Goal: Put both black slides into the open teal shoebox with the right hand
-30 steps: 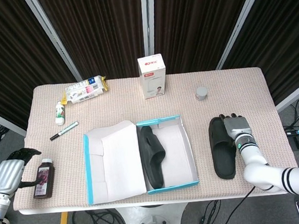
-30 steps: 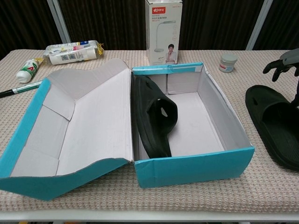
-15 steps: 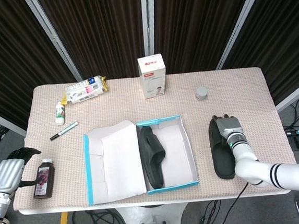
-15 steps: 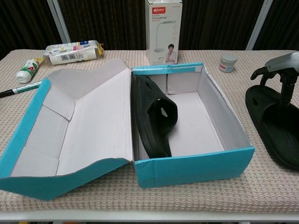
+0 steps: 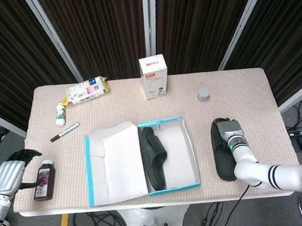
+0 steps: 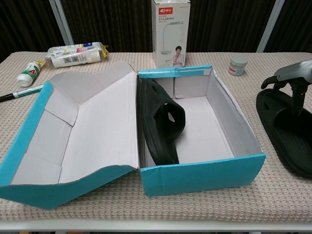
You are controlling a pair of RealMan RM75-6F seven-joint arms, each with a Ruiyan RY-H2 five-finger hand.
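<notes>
The open teal shoebox [image 5: 193, 157] [image 6: 204, 175] lies at the table's front middle, its lid [image 5: 115, 161] folded out to the left. One black slide [image 5: 154, 157] [image 6: 161, 122] stands on its side along the box's left wall. The other black slide [image 5: 223, 157] [image 6: 287, 131] lies flat on the table to the right of the box. My right hand [image 5: 228, 131] [image 6: 291, 77] hovers over that slide's far end, fingers pointing down and touching its rim, not closed around it. My left hand [image 5: 8, 175] hangs off the table's left front corner, holding nothing.
A brown bottle [image 5: 44, 180] stands at the front left by my left hand. A marker [image 5: 64, 132], a tube [image 5: 60, 114] and a wipes packet [image 5: 87, 90] lie at the back left. A white carton [image 5: 154, 76] and a small jar [image 5: 204, 93] stand behind the box.
My right hand has moved left and down, from beside the slide to over its far end, and its fingers now reach onto the slide. The left hand and both slides have stayed put.
</notes>
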